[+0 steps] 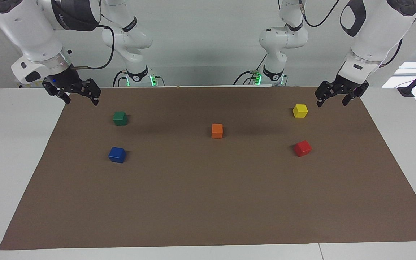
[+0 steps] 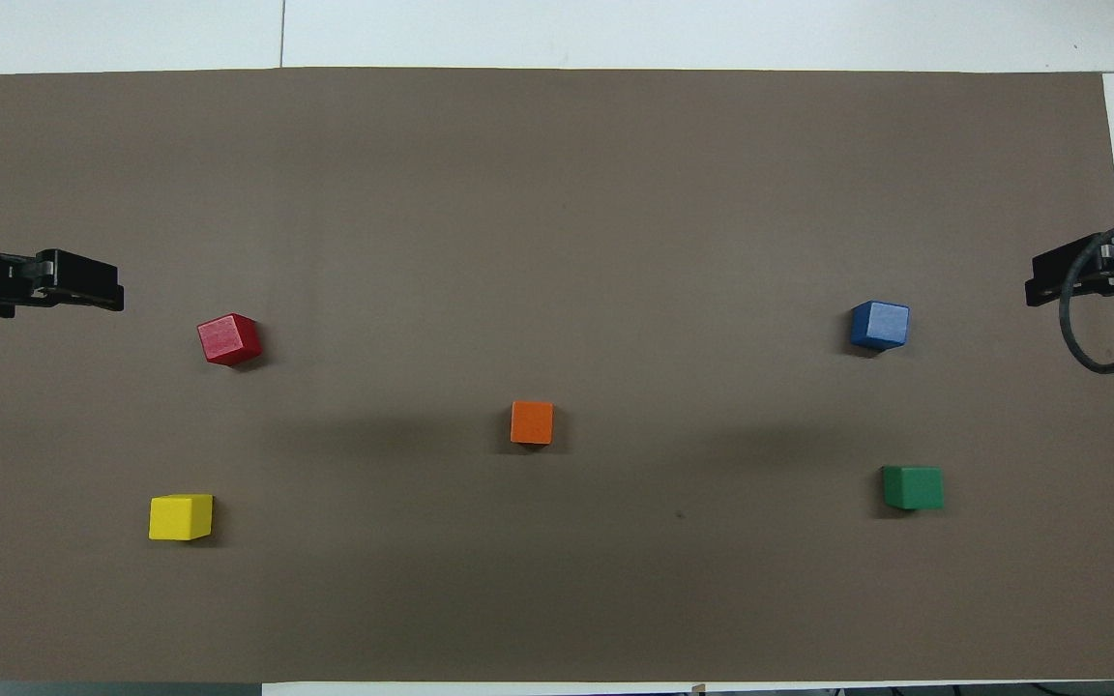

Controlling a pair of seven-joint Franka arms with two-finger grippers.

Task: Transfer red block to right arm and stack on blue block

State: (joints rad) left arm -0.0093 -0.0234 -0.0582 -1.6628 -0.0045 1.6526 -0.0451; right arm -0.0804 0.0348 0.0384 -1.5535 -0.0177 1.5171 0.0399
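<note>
1. Left gripper: fingers spread, holding nothing, raised over the mat's edge at the left arm's end, close to the red block.
2. Right gripper: fingers spread, holding nothing, raised over the mat's edge at the right arm's end, near the blue block.
3. Both arms waiting.
4. Red block: flat on mat, left arm's end, farther from robots than yellow, untouched.
5. Blue block: flat on mat, right arm's end, farther from robots than green, nothing on top.
6. Orange block: mid-mat, well apart from the rest.
</note>
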